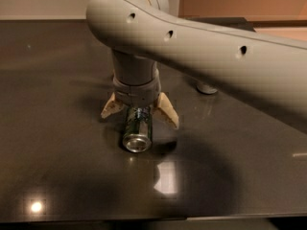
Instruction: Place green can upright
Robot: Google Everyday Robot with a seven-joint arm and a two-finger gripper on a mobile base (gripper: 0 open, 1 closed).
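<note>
You have the green can (pixel 138 128) lying on its side on the dark table (pixel 53 66), near the middle of the surface, its silver end turned towards the camera and its length running away from you; so the upright placement is not yet done, and by my reading none of the real work is done either

Your gripper (pixel 139 118) hangs directly over the far half of the can, wrist pointing straight down, with the fingers (pixel 168 113) splayed wide, one to each side of the can's body; they straddle it rather than clasp it, and I cannot tell whether either pad touches the metal (the wrist hides the spot where can and palm would meet)

What you have in hand, I judge, is the approach and alignment for the grasp; that part looks about complete, since the can sits centred between the fingers

What is left, as I see it: close on the can, lift it clear of the table, turn it so one silver end faces down, set it standing, and let go

The big arm (pixel 206 47) crosses the upper right and covers most of a small round object (pixel 207 87) behind it; that one sits well apart from your can
</note>
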